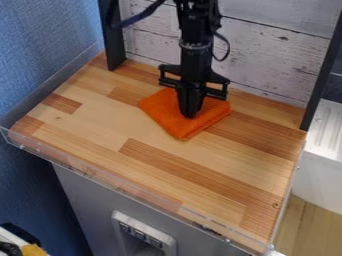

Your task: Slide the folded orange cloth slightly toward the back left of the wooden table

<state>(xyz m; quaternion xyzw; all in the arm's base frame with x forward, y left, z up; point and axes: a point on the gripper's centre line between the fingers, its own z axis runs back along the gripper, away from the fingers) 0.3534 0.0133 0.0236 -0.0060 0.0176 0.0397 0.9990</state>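
Black and pointing straight down, the tool [190, 116] stands over the rear middle of the desk [120, 127], its fingers drawn together in one narrow shape against the top of an orange cloth [175, 125]; whether a fold of the cloth is pinched between them, I cannot tell. The cloth lies flat on the wood, apparently folded, one corner towards the front edge, with parts of it visible on both sides of the tool. Light and darker wooden strips make up the desk's surface, and a clear plastic rim [87, 170] runs along its front. Behind stands a whitewashed plank backboard [267, 55], between a black upright [115, 42] on the view's left and another black post [322, 82] on the right. A textured blue wall [43, 55] is at the left, a white ribbed surface [328, 122] at the right, and below the desk a grey panel [83, 200] carries a light-coloured socket unit [117, 220].
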